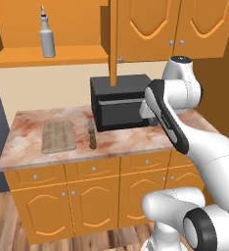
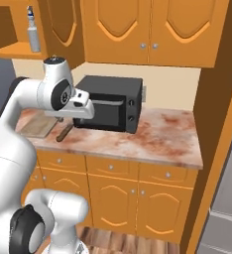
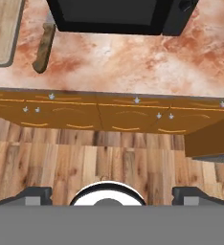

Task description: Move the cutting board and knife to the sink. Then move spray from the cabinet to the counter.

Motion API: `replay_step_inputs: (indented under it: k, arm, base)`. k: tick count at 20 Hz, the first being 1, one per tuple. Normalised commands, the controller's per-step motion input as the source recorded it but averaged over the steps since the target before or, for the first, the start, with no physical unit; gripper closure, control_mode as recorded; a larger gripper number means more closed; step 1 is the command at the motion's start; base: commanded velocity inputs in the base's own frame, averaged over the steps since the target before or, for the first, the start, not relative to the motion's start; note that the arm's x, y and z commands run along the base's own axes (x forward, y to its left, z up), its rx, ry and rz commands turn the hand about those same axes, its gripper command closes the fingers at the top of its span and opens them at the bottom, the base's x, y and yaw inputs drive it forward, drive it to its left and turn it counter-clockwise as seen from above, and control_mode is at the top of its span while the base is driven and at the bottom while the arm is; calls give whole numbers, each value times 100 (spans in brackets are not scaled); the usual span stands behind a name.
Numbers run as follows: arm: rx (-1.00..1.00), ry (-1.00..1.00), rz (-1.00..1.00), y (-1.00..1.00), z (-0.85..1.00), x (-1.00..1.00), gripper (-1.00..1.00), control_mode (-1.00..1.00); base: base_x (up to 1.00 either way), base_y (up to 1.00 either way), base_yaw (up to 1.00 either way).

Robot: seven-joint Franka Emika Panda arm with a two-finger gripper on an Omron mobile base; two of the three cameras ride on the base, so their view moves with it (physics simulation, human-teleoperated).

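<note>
The cutting board (image 1: 58, 137) lies flat on the counter (image 1: 131, 139) in the left centre of the left base view, and the knife (image 1: 91, 135) lies just beside its right edge, handle toward the counter's front, apart from the board by a thin gap. In the hand view the same pair sits in the upper left corner, the knife handle (image 3: 43, 48) angled beside the board's rounded corner. A black microwave (image 1: 121, 102) stands just right of the knife, against the wall. The spray (image 1: 47, 37) stands upright on the shelf of the open cabinet (image 1: 48, 58) in the upper left of the left base view, with the cabinet door (image 1: 113, 41) swung out edge-on above the microwave. No sink is visible in any view. The gripper (image 3: 111, 193) hangs well above the counter's front edge with its fingers spread wide and nothing between them; it looks down over the base cabinets (image 3: 109, 115) and wooden floor (image 3: 85, 162), well apart from both board and knife. Judgement: the first step, moving board and knife, is not yet begun, and the work stands at the approach. The next move calls for carrying the hand toward the upper left of the hand view, lowering it over the board or knife, and aligning the fingers across the narrow dimension before closing.
</note>
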Motion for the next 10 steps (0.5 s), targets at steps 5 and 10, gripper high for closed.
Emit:
replay_step_inputs:
  k: [5,10]
  arm:
    - [0,0,0,0,0,0,-100,100]
    - [0,0,0,0,0,0,-100,100]
  base:
    - [-29,67,0]
    - [-15,75,0]
